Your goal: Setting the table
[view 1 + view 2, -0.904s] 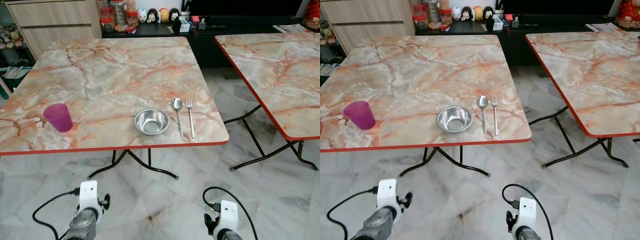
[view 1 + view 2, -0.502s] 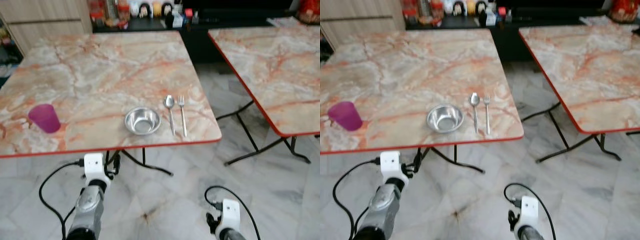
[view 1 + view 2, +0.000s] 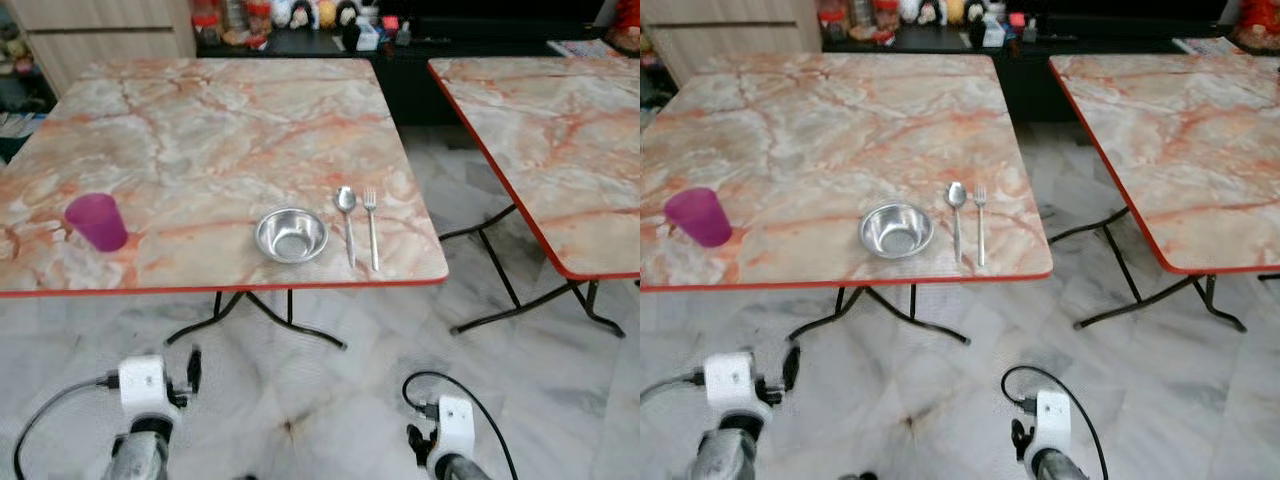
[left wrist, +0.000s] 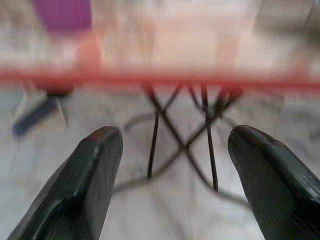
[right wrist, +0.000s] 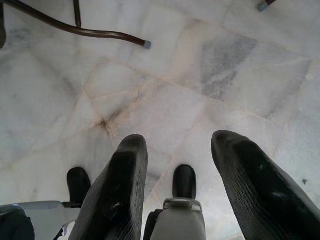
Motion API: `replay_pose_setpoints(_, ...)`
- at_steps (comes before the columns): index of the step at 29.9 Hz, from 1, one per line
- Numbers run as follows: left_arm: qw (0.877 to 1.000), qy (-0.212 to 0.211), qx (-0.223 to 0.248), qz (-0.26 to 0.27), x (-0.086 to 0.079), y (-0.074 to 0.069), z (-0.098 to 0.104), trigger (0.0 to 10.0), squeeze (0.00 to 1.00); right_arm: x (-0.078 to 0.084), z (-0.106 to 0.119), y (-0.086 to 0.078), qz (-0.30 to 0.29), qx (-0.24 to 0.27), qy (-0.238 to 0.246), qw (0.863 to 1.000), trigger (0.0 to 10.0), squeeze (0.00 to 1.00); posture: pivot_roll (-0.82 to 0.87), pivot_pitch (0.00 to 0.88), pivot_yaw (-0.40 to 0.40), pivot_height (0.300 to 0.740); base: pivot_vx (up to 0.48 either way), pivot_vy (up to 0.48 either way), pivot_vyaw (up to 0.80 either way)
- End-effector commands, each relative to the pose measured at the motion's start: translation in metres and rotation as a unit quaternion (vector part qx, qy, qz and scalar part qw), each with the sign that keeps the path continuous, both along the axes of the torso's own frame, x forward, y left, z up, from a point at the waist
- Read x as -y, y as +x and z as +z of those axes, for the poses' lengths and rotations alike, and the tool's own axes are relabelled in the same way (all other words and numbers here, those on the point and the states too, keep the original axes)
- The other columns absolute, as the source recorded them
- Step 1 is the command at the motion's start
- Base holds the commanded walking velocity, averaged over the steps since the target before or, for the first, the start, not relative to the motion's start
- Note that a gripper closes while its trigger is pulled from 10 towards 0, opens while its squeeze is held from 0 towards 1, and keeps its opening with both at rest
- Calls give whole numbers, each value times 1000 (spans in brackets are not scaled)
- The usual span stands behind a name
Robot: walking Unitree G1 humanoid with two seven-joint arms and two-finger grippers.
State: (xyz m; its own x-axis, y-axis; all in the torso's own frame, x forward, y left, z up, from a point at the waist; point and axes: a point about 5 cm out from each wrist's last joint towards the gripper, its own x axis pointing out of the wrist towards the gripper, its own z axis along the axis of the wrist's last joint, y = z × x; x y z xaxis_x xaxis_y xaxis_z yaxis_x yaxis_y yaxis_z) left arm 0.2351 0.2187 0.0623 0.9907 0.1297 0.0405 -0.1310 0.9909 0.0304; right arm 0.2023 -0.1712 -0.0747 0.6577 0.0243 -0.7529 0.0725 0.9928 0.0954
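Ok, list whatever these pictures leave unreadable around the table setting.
- Purple cup: left wrist view, blurred and cut by the top edge.
- Items on the dark cabinet: eye views, too small and cropped to identify.
- Steel bowl contents: too small to tell.
- Second table: cut by the right edge.

Purple cup (image 3: 96, 221), orange-veined marble table (image 3: 220, 130)

- The robot's left arm (image 3: 145, 410), which half a second ago reached up until its white wrist block stood just under the red table edge, has risen to about the height of the table top.
- Its left gripper (image 4: 172, 150), fingers apart, now points at the table's black legs (image 4: 182, 135) from about the height of the edge.
- The whole view has shifted: the camera has moved, not the tableware.
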Motion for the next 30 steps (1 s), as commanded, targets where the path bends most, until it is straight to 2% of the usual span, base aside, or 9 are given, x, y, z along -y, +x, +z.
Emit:
replay_pose_setpoints(1, 998, -18, 58, -6, 5, 15, 32, 10000, 0, 2, -2, -3, 3, -8, -2, 1000, 10000, 0, 148, 127, -58, 740, 0, 0, 0)
replay_pose_setpoints(2, 994, -32, 104, -24, 12, 31, 60, 10000, 0, 0, -2, -3, 5, -8, -2, 1000, 10000, 0, 147, 124, -58, 740, 0, 0, 0)
replay_pose_setpoints(7, 989, -41, 127, -67, 27, 49, 86, 10000, 0, -1, -2, -3, 4, -7, 0, 1000, 10000, 0, 138, 120, -52, 740, 0, 0, 0)
replay_pose_setpoints(8, 987, -53, 116, -99, 40, 58, 92, 10000, 0, -2, -1, -2, 1, -6, 2, 1000, 10000, 0, 127, 118, -46, 740, 0, 0, 0)
replay_pose_setpoints(13, 984, -69, 73, -144, 63, 74, 94, 10000, 0, -2, -1, -2, -7, -5, 4, 1000, 10000, 0, 115, 114, -39, 740, 0, 0, 0)
replay_pose_setpoints(15, 985, -69, 68, -145, 64, 75, 95, 10000, 0, -2, -1, -2, -7, -5, 4, 1000, 10000, 0, 115, 114, -39, 740, 0, 0, 0)
replay_pose_setpoints(18, 982, -95, 28, -159, 84, 97, 96, 10000, 0, -2, -3, -4, -12, -7, 5, 1000, 10000, 0, 91, 108, -29, 740, 0, 0, 0)
replay_pose_setpoints(22, 981, -101, 23, -161, 89, 102, 97, 10000, 0, -2, -3, -5, -15, -7, 6, 1000, 10000, 0, 86, 109, -29, 740, 0, 0, 0)
replay_pose_setpoints(30, 984, -103, -6, -146, 104, 131, 112, 10000, 0, -3, -3, -5, -15, -9, 6, 1000, 10000, 0, 80, 109, -27, 740, 0, 0, 0)
